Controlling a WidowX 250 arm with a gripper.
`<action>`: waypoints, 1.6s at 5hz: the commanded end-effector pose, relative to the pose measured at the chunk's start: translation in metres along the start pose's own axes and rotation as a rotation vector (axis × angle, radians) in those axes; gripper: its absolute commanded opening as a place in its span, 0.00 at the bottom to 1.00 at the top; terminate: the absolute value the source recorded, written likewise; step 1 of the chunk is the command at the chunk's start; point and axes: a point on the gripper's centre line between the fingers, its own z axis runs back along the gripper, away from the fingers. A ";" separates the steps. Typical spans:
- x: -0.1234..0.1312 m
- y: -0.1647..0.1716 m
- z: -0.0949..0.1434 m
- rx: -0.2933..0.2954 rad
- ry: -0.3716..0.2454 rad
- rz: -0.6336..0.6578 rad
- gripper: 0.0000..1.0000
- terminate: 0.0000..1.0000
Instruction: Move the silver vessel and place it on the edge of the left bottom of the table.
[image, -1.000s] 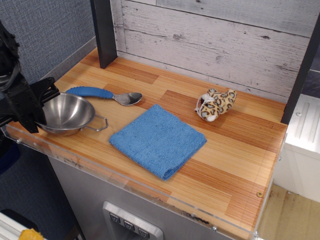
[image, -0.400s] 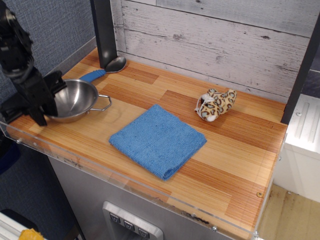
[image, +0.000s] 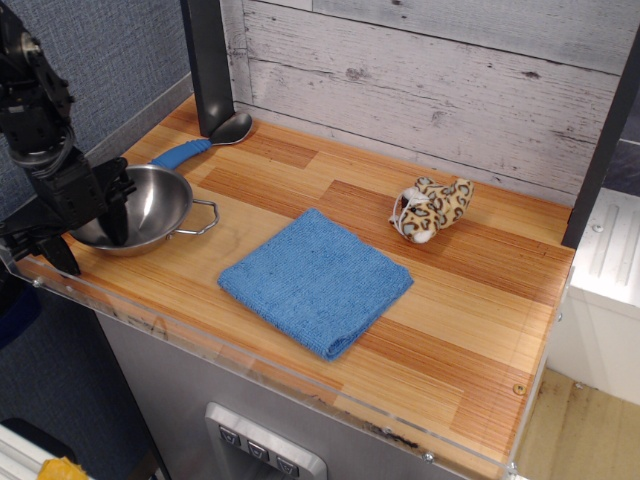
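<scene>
Now: silver vessel (image: 140, 208) sits at the front-left corner of the bench (image: 470, 310), gripper (image: 88, 238) straddling its near rim.

Vs 0.4 s ago the vessel has slid a bit toward the front edge, w/ its right wire handle now nearer the blue cloth (image: 316, 281); vs 1.0 s ago the blue-handled spoon (image: 205, 139) is up by the black post (image: 208, 62) at the back, its handle end still beside the vessel. One of the fingers (image: 116, 215) dips inside the bowl, the other (image: 58, 250) is outside its left wall, so fingers are spread across the rim; can't tell if they're pinching it. Leopard-print soft toy (image: 431, 209) unchanged, well apart on the right. No brands, labels or legible writing visible.
</scene>
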 end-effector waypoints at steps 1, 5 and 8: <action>0.007 -0.002 0.010 -0.015 0.019 -0.019 1.00 0.00; 0.012 0.034 0.109 0.105 0.042 -0.079 1.00 0.00; 0.018 0.038 0.133 0.126 0.067 -0.086 1.00 0.00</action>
